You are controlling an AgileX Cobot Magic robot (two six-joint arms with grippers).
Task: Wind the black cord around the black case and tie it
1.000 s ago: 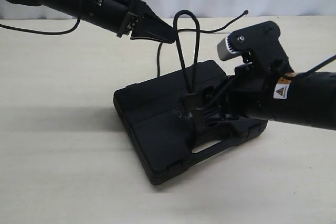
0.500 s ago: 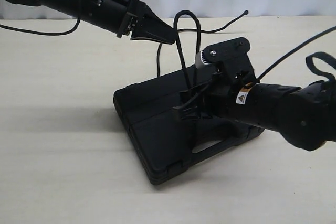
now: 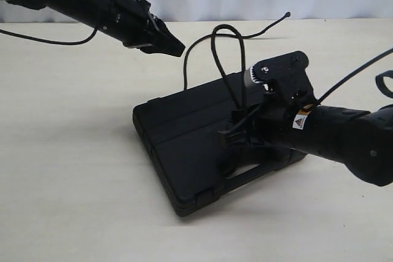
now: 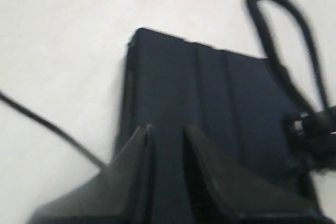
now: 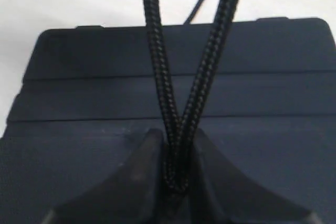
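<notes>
**A:** Black cord (image 5: 158,61), where is it, and why does it stand up like that?

**B:** Your right claw (image 5: 176,148) is squeezed tight on it, low down, just above the lid of the black case (image 3: 178,133). It pinches two strands side by side, so the loop above pokes up like a bunny ear. I think you hold it there so the loop is open for tying.

**A:** And my left claw?

**B:** Your left claw (image 4: 167,132) hangs up high on the left, well apart from the cord. Its fingers are a little bit apart, with nothing between them. I guess it is free to grab next.

**A:** Where does the rest of the cord go?

**B:** It bends down behind the case and runs along the table (image 3: 73,182) to a small knotted tip (image 3: 287,13), far from the case.

**A:** What does the cord look like?

**B:** It is thin, black and braided, like a bumpy shoelace. The case is flat and black, with grooves across its lid. I can't tell if the cord goes under the case.
</notes>
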